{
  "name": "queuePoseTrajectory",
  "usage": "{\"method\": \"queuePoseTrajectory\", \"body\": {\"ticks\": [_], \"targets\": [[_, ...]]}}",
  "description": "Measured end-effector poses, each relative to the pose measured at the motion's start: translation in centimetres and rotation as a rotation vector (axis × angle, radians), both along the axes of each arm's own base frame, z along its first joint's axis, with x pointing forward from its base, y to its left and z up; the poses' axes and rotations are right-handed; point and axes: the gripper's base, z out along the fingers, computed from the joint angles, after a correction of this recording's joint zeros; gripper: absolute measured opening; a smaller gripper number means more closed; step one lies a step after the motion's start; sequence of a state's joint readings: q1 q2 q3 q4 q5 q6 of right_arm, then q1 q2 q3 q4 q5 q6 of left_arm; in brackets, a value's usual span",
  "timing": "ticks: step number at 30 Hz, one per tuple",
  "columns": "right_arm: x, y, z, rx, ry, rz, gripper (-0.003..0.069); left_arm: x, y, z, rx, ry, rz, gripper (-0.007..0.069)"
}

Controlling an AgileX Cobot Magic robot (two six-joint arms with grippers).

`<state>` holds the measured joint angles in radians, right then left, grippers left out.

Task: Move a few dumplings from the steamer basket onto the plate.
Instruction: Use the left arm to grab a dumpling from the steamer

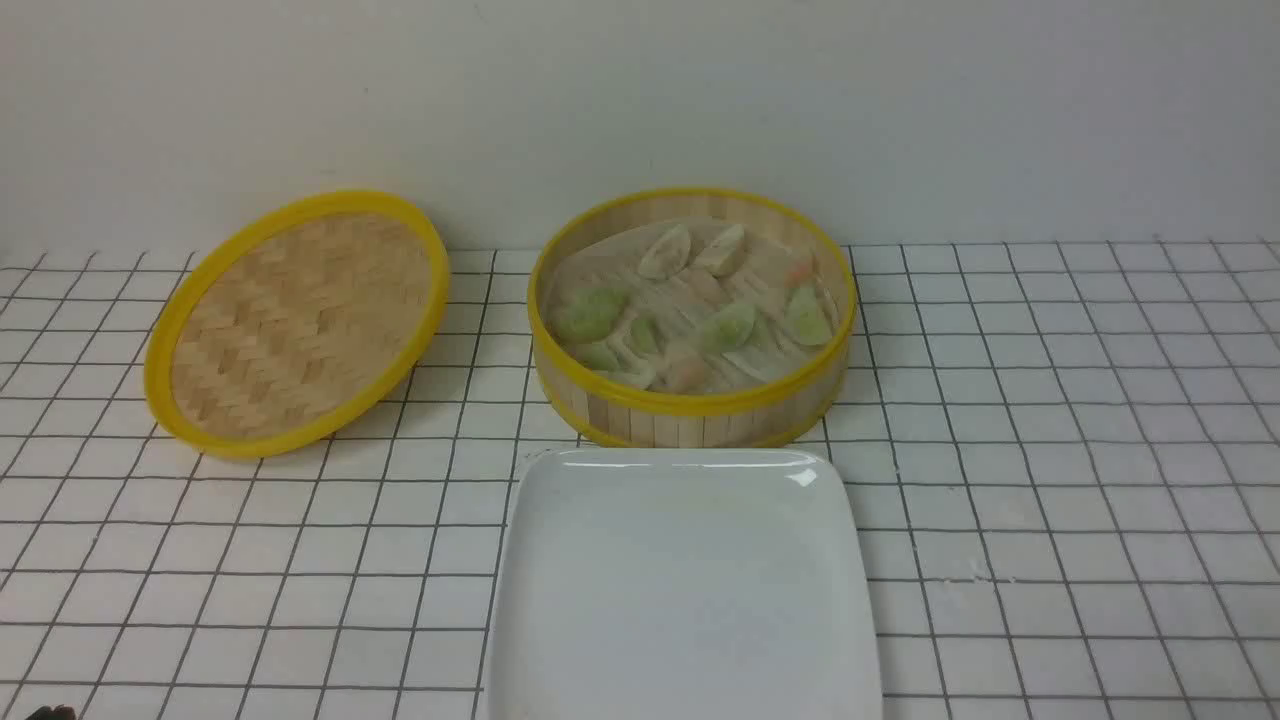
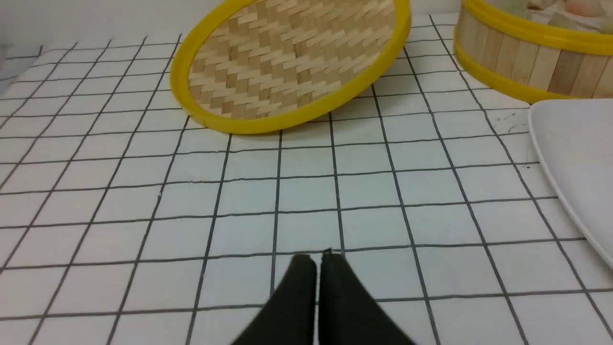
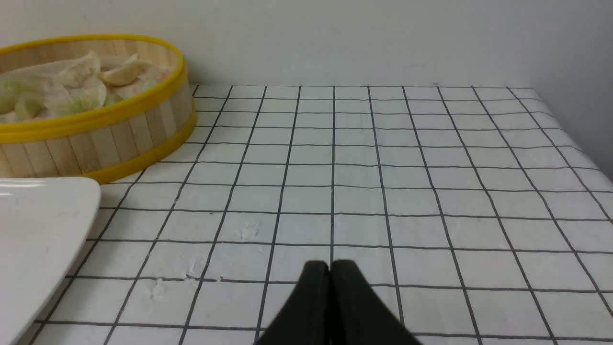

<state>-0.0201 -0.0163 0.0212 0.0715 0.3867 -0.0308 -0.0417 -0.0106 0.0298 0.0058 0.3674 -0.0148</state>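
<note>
Bamboo steamer basket sits just beside plate rim (dumplings inside).

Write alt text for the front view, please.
A round bamboo steamer basket holding green, cream and orange dumplings stands on a checked table, with a bare white plate just in front of it. Its woven lid sits to the left.

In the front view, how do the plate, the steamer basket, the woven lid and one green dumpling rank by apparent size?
1. plate: largest, though it is nearest the camera and cut off.
2. steamer basket and lid: too alike to rank.
3. green dumpling: smallest.
</note>
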Motion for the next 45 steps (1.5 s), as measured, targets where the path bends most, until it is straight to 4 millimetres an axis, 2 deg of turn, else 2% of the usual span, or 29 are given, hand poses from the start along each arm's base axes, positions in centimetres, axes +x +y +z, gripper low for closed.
{"method": "queuePoseTrajectory", "body": {"ticks": [20,26,29,31,33,35,36,37,39,41,43,44,45], "targets": [[0.0,0.0,0.0,0.000,0.000,0.000,-0.0016,0.0,0.0,0.2,-0.004,-0.017,0.002,-0.0006],[0.0,0.0,0.0,0.007,-0.001,0.000,-0.0016,0.4,-0.3,2.1,-0.462,-0.207,0.047,-0.0006],[0.1,0.3,0.2,0.178,-0.040,-0.003,-0.0016,0.4,-0.1,3.2,-0.680,-0.311,0.074,-0.0006],[0.2,0.4,0.8,0.401,-0.103,-0.016,-0.0016,0.3,0.3,3.9,-0.785,-0.394,0.095,-0.0006],[0.2,0.2,1.8,0.726,-0.210,-0.048,-0.0016,0.1,1.1,5.0,-0.903,-0.545,0.132,-0.0006],[0.2,0.0,2.2,0.843,-0.251,-0.065,-0.0016,-0.1,1.4,5.6,-0.934,-0.599,0.143,-0.0006],[0.2,-0.4,2.6,0.988,-0.309,-0.093,-0.0016,-0.5,1.6,7.2,-0.965,-0.662,0.131,-0.0006],[0.1,-0.6,2.8,1.048,-0.340,-0.110,-0.0016,-0.7,1.5,8.2,-0.965,-0.680,0.114,-0.0006],[0.1,-1.0,3.0,1.109,-0.384,-0.137,-0.0016,-1.2,1.2,11.3,-0.930,-0.701,0.068,-0.0006],[0.0,-1.6,3.2,1.170,-0.443,-0.177,-0.0016,-1.1,0.5,14.8,-0.837,-0.625,0.015,-0.0006],[-0.1,-1.7,3.5,1.161,-0.463,-0.183,-0.0016,-0.2,-0.3,17.6,-0.750,-0.510,-0.019,-0.0006],[-0.2,-1.5,4.3,1.098,-0.465,-0.154,-0.0016,1.0,-0.8,19.9,-0.673,-0.394,-0.039,-0.0006],[-0.4,-1.1,5.6,1.014,-0.466,-0.105,-0.0016,1.9,-1.2,20.9,-0.619,-0.301,-0.052,-0.0006]]}}
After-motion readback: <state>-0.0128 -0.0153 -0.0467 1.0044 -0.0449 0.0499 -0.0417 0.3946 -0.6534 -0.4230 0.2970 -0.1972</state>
